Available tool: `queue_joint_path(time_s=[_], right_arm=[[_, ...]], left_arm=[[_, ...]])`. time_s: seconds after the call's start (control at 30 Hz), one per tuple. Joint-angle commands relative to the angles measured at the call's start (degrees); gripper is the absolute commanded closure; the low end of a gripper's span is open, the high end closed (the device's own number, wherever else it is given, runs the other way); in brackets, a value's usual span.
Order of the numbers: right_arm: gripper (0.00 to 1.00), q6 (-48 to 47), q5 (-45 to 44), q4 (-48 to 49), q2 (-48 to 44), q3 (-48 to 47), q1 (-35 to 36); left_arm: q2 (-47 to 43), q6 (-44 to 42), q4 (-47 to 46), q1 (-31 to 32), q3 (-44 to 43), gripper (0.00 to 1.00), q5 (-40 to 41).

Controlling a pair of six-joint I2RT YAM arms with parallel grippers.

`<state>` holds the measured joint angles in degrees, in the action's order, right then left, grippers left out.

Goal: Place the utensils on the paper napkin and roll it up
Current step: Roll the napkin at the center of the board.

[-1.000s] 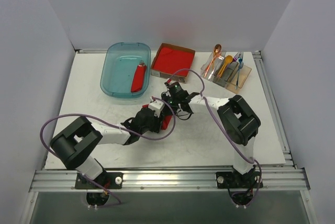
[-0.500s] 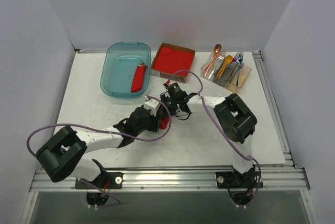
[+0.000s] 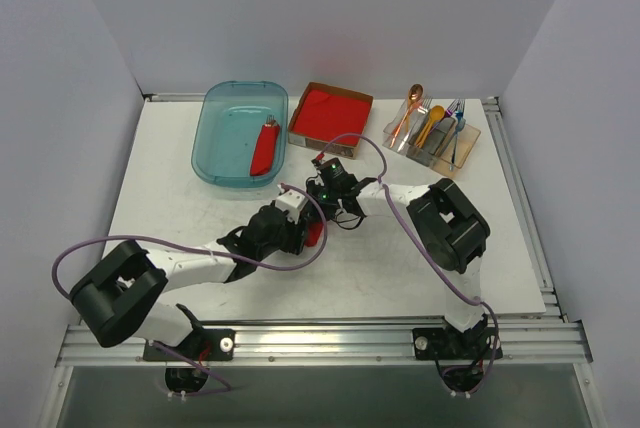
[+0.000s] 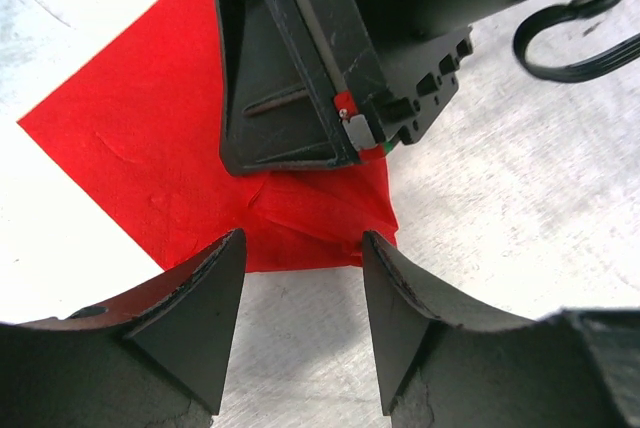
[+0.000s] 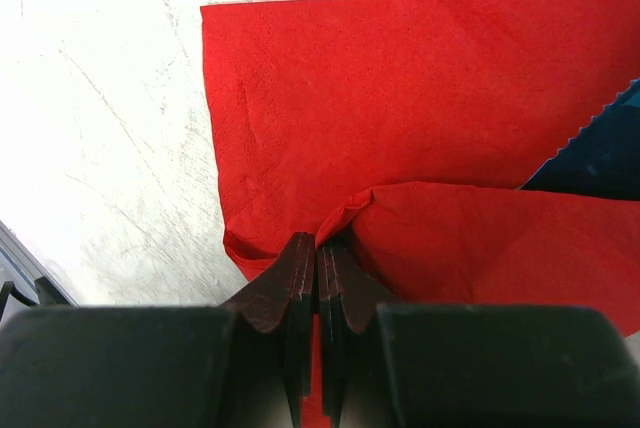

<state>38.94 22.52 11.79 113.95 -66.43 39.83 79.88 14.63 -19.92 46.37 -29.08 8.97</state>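
The red paper napkin (image 5: 400,98) lies on the white table, one edge lifted into a fold. My right gripper (image 5: 318,246) is shut on that fold, and a sliver of red shows between its jaws. A dark blue utensil (image 5: 603,153) with a toothed edge peeks from under the fold at the right edge. The teal spoon is hidden. My left gripper (image 4: 302,244) is open just short of the napkin's (image 4: 150,158) near edge, with nothing between its fingers. From above, the left gripper (image 3: 302,232) and the right gripper (image 3: 326,200) meet over the napkin (image 3: 316,237).
A teal bin (image 3: 222,153) at the back left holds a red roll (image 3: 264,148). Beside it is a cardboard tray with a red stack (image 3: 330,113). A clear holder (image 3: 470,143) with several utensils, one an orange spoon (image 3: 408,111), stands at the back right.
The left arm's elbow swung left and its gripper shifted slightly left along the napkin's near side. The right gripper stayed shut on the fold.
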Motion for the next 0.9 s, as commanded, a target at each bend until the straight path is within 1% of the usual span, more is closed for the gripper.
queue_joint_path(time_s=[0.0, 0.2, 0.4, 0.7, 0.87], right_arm=[[1.00, -0.35, 0.15, 0.60, 0.04, -1.33, -0.02], [1.00, -0.35, 0.15, 0.51, -0.22, -1.24, -0.11], [1.00, 0.00, 0.50, 1.48, -1.10, -0.72, -0.46], [1.00, 0.17, 1.56, 4.73, -3.03, 0.60, -1.07], [1.00, 0.09, 3.40, 8.68, -3.30, 2.79, -1.07]], left_arm=[[0.98, 0.13, -2.93, -0.23, -2.64, 0.41, -0.36], [3.27, -1.01, -1.17, -0.05, -4.75, 0.41, 0.87], [4.41, -1.10, -0.91, 0.04, -4.14, 0.42, 1.13], [5.11, -0.57, -1.08, 0.21, -2.21, 0.43, 1.84], [6.25, -0.22, -1.43, 0.21, -1.86, 0.43, 1.84]])
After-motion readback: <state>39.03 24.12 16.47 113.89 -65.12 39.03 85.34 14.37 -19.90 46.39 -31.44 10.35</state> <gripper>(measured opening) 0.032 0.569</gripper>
